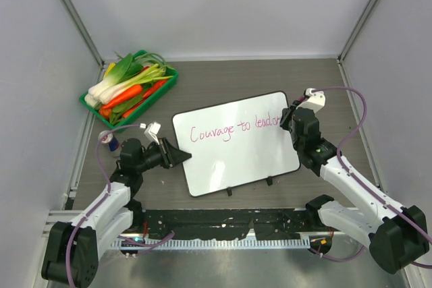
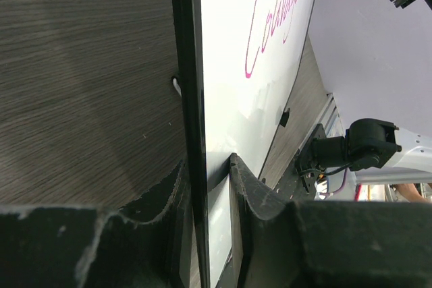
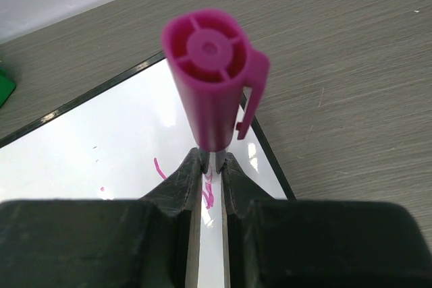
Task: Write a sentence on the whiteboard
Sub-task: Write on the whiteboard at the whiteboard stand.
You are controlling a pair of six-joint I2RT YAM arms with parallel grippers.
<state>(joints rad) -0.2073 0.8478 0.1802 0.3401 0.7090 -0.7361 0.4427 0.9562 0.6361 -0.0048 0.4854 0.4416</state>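
1. We are mid-writing: the whiteboard [image 1: 236, 156] lies in the middle of the surface [image 1: 270, 79]. The left claw [image 1: 181, 156] clamps its edge, and the right claw [image 3: 212, 155] grips the marker [image 3: 212, 79] at the sentence [image 1: 233, 128] end.
2. Next, we judge, finish the last letters lightly.

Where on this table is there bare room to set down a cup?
The widest bare table lies behind the whiteboard, from the vegetable tray to the right wall. A narrower strip runs along the board's near edge. Crowded: the board's left edge, clamped by the left gripper, and its right end under the right gripper and its marker.
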